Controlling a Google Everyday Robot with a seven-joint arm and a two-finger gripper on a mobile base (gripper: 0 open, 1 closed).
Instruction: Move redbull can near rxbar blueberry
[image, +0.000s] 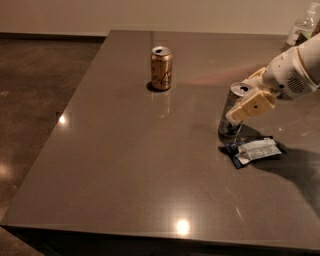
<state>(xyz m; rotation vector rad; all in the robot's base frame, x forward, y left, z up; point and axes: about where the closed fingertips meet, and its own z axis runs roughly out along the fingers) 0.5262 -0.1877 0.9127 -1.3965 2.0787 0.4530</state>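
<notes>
The redbull can (226, 127) is tall and thin. It is silver and blue with a shiny silver top. It stands up on its bottom on the right side of the table. The rxbar blueberry (254, 151) is a flat, dark blue wrapper with a white patch on it. It lies flat on the table, a bit slanted, just beside the can, in front of it and to its right. The gripper (241, 100) is at the can, up near its top.
</notes>
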